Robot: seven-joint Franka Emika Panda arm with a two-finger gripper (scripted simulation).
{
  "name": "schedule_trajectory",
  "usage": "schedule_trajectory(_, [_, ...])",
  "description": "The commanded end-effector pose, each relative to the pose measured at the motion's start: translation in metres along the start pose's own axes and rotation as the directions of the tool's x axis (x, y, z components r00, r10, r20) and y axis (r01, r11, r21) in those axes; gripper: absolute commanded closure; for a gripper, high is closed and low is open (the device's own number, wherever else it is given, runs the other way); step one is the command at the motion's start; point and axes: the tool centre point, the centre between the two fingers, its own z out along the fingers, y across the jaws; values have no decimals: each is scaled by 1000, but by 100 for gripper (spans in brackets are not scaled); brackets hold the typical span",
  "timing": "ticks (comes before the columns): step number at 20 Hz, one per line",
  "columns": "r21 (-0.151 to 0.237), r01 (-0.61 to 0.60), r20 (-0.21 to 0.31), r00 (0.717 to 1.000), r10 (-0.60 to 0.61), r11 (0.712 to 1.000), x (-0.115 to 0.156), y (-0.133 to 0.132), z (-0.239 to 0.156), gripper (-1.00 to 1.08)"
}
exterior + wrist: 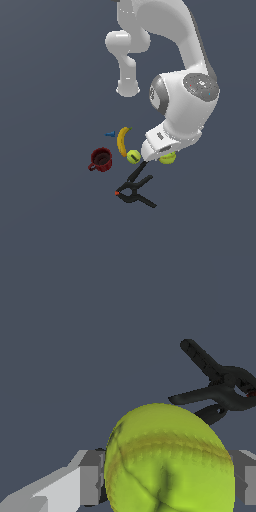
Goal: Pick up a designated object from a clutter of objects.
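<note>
Your softball sits squarely between the jaws, a grey finger pad (90, 485) pressed against each flank, so you are pinching it already. In the exterior view it peeks out beneath the white gripper (161, 150), just right of the smaller marked ball (133, 156). It is round and stitched, with no long axis. The hard black clamp (220, 387) lies close by.

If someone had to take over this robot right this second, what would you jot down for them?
Gripper: fingers sit on both sides of the stitched softball; can't tell if they press it.
The other ball, with a dark mark, lies by the banana, with the mug and clamp nearby.
Done: gripper is at the ball.
Left: confirm the grasp, then lift clear.
</note>
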Motion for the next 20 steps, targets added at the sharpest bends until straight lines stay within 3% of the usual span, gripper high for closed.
schedule_trajectory(1, [1, 1, -2, 1000, -1, 1000, -8, 17, -27, 108])
schedule_trajectory(12, [2, 1, -3, 1000, -1, 1000, -40, 87, -134, 108])
schedule_trajectory(20, [1, 0, -3, 1000, 0, 1000, -51, 118, -180, 108])
